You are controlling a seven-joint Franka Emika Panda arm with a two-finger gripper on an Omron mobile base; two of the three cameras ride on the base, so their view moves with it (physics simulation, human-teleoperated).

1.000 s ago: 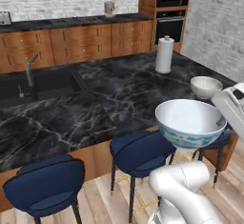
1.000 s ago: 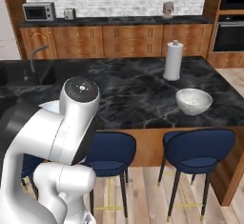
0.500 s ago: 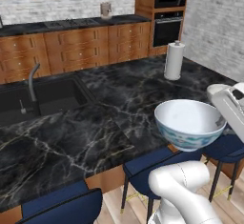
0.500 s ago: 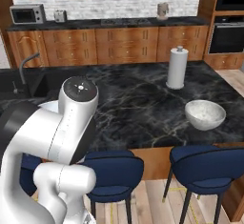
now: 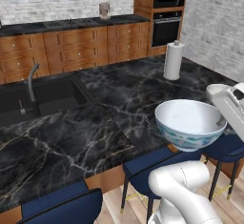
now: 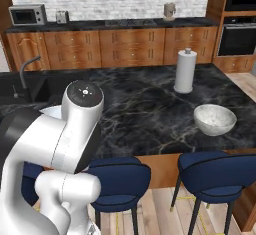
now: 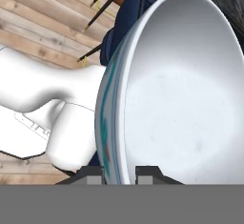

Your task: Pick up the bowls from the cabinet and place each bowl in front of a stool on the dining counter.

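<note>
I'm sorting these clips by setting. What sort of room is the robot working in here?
A home kitchen, rendered, it seems. A black marble island counter with a built-in sink has navy stools along it. Behind it stand wooden cabinets, a microwave and a wall oven.

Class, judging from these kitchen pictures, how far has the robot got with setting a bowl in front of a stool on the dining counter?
Done: the mottled grey-white marble-like bowl sits on the black marble dining counter, above a navy-blue padded stool. In hand: the gripper is shut on the rim of the white bowl with blue floral pattern, held above the counter's near edge. Left: setting it down before another stool and releasing.
</note>
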